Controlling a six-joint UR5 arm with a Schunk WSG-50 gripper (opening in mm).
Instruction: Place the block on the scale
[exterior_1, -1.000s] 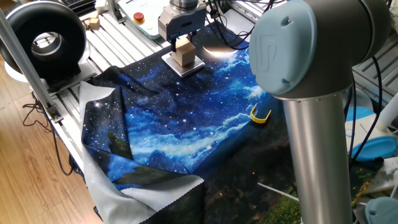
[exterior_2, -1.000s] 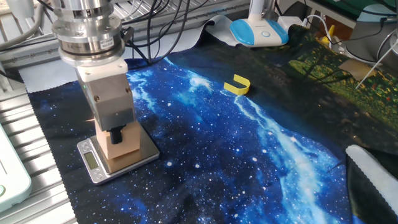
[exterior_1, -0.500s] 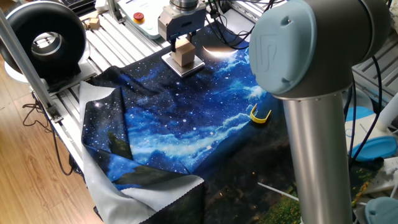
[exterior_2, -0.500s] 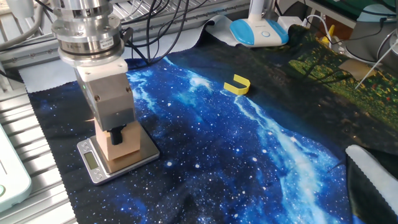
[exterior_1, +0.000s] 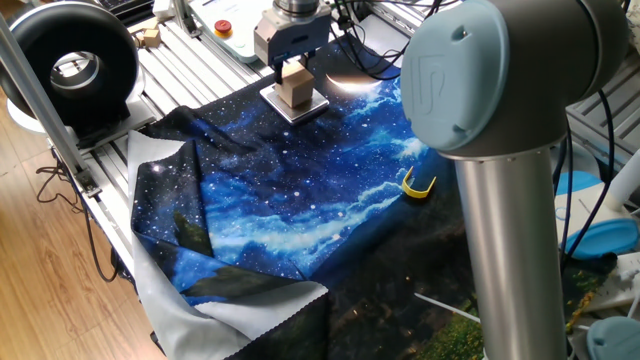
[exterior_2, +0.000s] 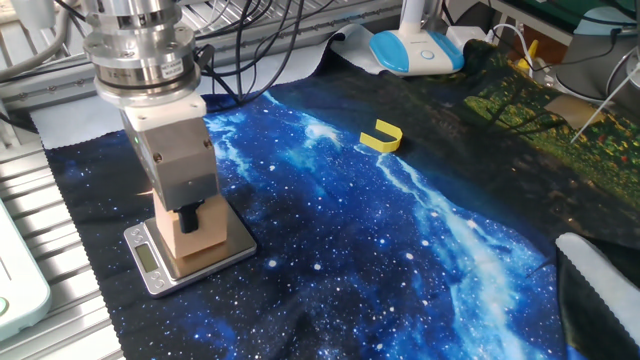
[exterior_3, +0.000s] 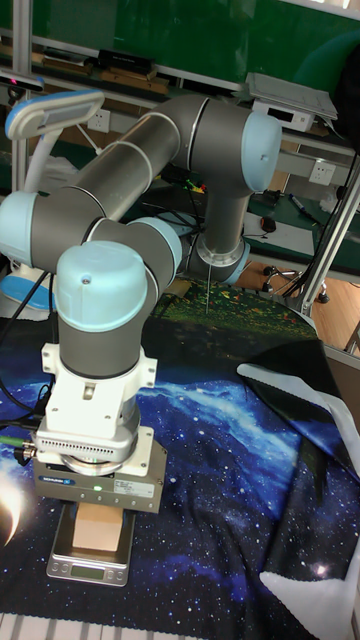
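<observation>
1. Grey two-finger tool (exterior_2: 190, 226) stands upright over the scale, its dark fingers (exterior_2: 187, 219) clamped on the light tan wooden cube (exterior_2: 196, 239).
2. That cube rests on the small square scale with a silvery top plate (exterior_2: 236, 240).
3. Nearby, a small yellow curved piece (exterior_2: 381, 136) lies on the starry blue cloth (exterior_2: 400, 250).

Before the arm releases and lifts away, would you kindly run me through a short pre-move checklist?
1. Block resting on the scale plate: ok.
2. Block within the plate edges, not overhanging: ok.
3. End effector fingers straddling the block: ok.
4. Fingers released from the block: cannot tell.
5. Scale flat on the galaxy-print cloth: ok.
6. Yellow curved piece well away from the scale: ok.
</observation>
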